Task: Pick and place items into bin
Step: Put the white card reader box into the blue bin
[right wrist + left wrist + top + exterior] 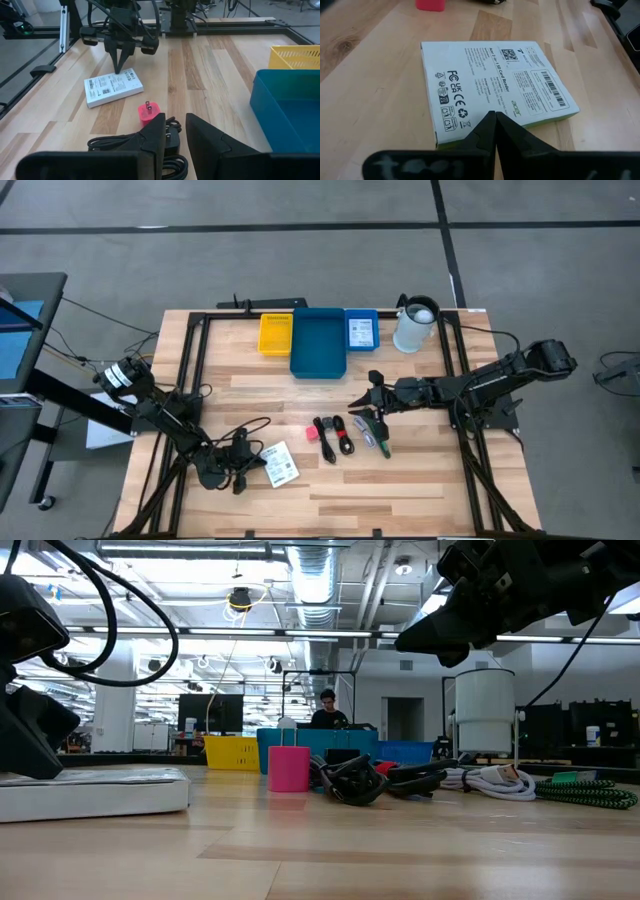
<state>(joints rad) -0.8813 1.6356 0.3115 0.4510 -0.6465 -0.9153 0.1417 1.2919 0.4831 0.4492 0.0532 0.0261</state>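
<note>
- Items for the blue bin (318,343) lie across the wooden table (420,470) in the high view: a white printed packet (281,463) just beside the left gripper (243,468), a small pink cube (312,434), black coiled cables (333,437) and a bundled green braided cable (378,434) under the right gripper (364,406). The bin stands at the table's far edge between a yellow tray (275,333) and a smaller blue tray (361,329), with a white jug (415,325) beside them.
- Low view: the pink cube (289,768) stands upright beside the tangle of black cables (360,779); the packet (95,792) lies flat nearby, and a green braided cable (588,793) trails along the boards. A person (327,710) is visible in the room behind.
- Left wrist view: the left gripper's fingers (485,131) are pressed together, their tips over the near edge of the packet (495,85), which lies label-up.
- Right wrist view: the right gripper (175,131) hangs above the cables (150,150), its fingers slightly apart, and whether they hold anything cannot be told. The pink cube (148,113) sits just beyond, the packet (113,87) farther off beneath the left gripper (120,62), and the bin (289,107) to one side.
</note>
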